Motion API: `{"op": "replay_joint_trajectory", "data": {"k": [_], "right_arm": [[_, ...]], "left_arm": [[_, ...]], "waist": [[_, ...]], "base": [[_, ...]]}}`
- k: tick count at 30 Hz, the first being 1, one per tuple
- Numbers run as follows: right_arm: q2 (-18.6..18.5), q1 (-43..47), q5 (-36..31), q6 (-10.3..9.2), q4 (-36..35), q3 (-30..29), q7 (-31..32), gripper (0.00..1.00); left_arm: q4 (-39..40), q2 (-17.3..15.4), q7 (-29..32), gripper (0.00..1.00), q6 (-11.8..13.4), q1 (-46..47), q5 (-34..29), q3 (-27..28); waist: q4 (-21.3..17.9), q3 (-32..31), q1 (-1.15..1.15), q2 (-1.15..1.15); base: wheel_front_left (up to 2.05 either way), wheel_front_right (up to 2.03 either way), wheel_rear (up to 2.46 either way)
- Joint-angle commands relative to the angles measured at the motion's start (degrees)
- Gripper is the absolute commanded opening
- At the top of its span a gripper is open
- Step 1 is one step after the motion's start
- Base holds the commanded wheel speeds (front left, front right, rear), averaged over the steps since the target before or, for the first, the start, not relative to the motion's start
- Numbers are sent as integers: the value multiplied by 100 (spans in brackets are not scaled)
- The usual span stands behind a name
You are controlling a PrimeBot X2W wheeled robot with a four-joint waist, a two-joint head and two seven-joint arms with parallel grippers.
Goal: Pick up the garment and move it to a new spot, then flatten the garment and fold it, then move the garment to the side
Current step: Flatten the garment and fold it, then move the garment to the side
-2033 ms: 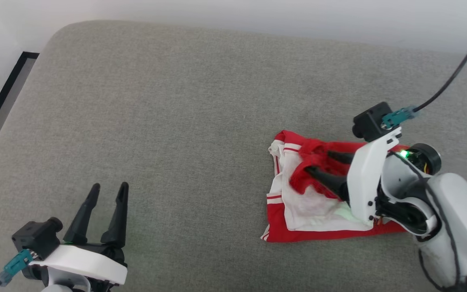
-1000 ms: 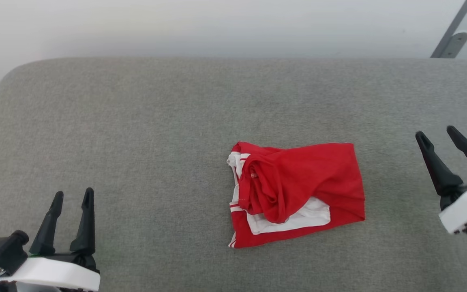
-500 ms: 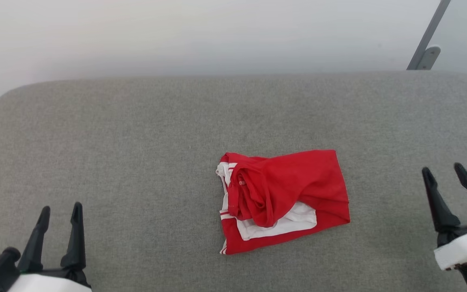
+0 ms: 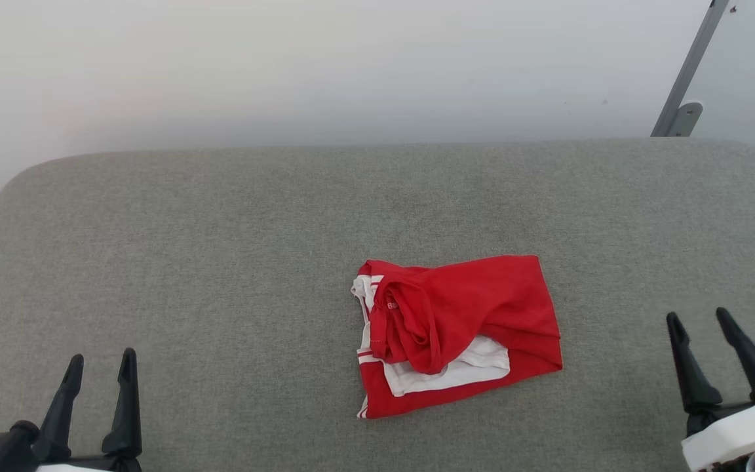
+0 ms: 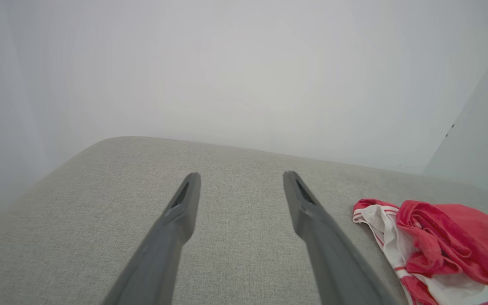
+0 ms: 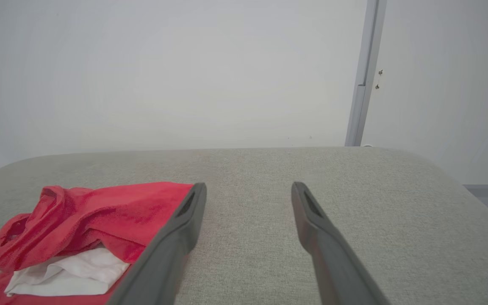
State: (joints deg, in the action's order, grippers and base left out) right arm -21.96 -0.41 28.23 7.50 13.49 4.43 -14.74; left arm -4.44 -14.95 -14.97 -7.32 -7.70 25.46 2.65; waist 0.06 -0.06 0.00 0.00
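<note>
crumpled red soft-fabric tee (image 4: 456,334) with white sleeves on grey woven cushion (image 4: 220,262), left gripper (image 4: 103,356) and right gripper (image 4: 698,316) off to either side — both splayed wide, holding nothing

**Right gripper left the garment**

Two seconds before, the right gripper (image 4: 697,315) had its two fingers pushed into the red folds of the garment (image 4: 476,308). It then drew back to the lower right corner of the head view, well apart from the cloth, with jaws spread and empty. The red fabric was bunched beside a wide white patch; afterwards it lay over most of the bundle, and white showed only along the left edge and at the lower middle. The head camera also shifted, so more of the wall (image 4: 286,65) came into view above the grey cushion (image 4: 220,262).
</note>
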Motion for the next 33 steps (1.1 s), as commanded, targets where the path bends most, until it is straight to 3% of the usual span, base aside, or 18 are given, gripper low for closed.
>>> {"op": "replay_joint_trajectory", "data": {"k": [1, 19, 27, 33], "right_arm": [[34, 70, 9, -3, 27, 25, -47, 100], [196, 116, -128, -3, -187, 55, -49, 100], [-15, -221, 138, -3, -17, 486, 32, 100], [-331, -799, 620, -3, 143, 1006, 679, 100]], "left_arm": [[19, 9, -26, 100, -21, -88, -23, 20], [-50, 107, -26, 100, -21, -60, 10, 111], [-44, 117, -26, 100, -22, -24, 28, 102], [-9, 106, -26, 100, -22, 93, 112, 36]], "waist": [[5, -9, 0, 0], [28, -16, 0, 0], [56, 24, 0, 0], [178, 197, 0, 0]], "base": [[0, 0, 0], [0, 0, 0], [0, 0, 0], [0, 0, 0]]}}
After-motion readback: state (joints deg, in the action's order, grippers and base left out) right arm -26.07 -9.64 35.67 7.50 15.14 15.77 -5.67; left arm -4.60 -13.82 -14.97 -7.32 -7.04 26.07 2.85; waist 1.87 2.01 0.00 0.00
